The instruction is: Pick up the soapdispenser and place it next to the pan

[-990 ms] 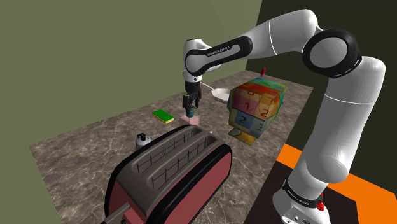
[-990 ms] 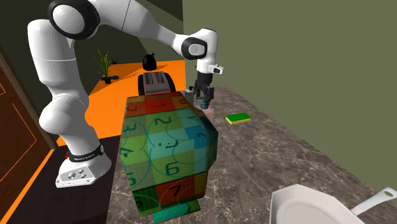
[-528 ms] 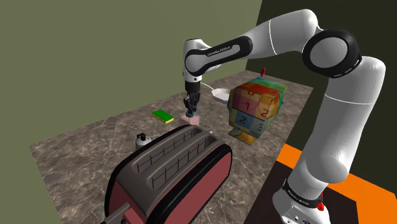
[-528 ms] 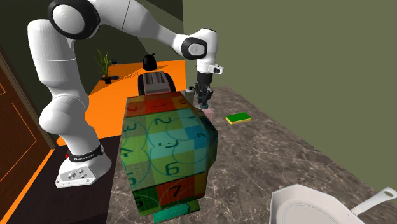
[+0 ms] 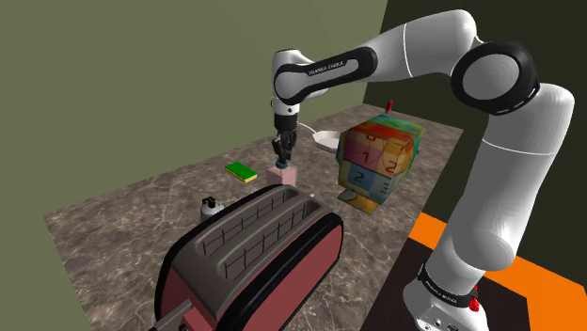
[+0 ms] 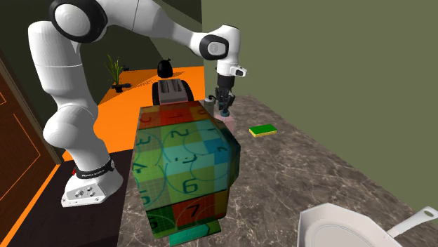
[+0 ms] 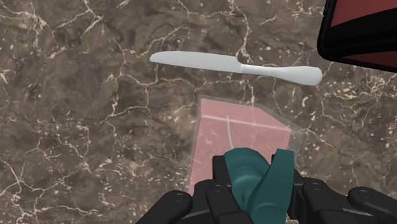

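Black gripper [image 7: 253,173] clamped on the soap dispenser [image 7: 236,137], short of the pan [image 5: 325,142].
Fingers pinch the teal pump [image 7: 240,168] from above, so the pink body sits upright for carrying; it is at the marble counter [image 5: 141,212], well apart from the pan.

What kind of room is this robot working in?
Most likely a kitchen: a dark stone-look counter holds a red toaster, a white pan and a knife, and the gripper clasps a pink soap dispenser.

The second exterior view's bottom edge cuts off the pan [image 6: 342,230].
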Action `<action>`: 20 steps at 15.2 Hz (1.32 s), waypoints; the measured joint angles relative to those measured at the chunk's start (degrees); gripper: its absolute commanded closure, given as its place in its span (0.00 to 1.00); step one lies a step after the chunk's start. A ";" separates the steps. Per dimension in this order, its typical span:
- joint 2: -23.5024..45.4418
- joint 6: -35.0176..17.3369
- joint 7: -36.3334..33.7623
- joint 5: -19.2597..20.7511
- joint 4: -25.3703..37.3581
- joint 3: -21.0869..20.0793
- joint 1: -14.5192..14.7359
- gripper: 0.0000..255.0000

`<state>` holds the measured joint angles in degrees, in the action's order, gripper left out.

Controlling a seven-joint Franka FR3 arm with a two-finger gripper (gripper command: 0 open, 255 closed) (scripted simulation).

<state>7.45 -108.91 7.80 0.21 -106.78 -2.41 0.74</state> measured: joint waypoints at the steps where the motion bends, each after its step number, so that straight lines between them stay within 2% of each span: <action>1: -0.20 0.62 0.05 -0.01 0.43 0.02 -0.02 1.00; 20: -1.16 15.11 0.03 -0.07 13.95 -0.03 0.02 1.00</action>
<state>6.29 -93.80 7.82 0.14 -92.83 -2.44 0.76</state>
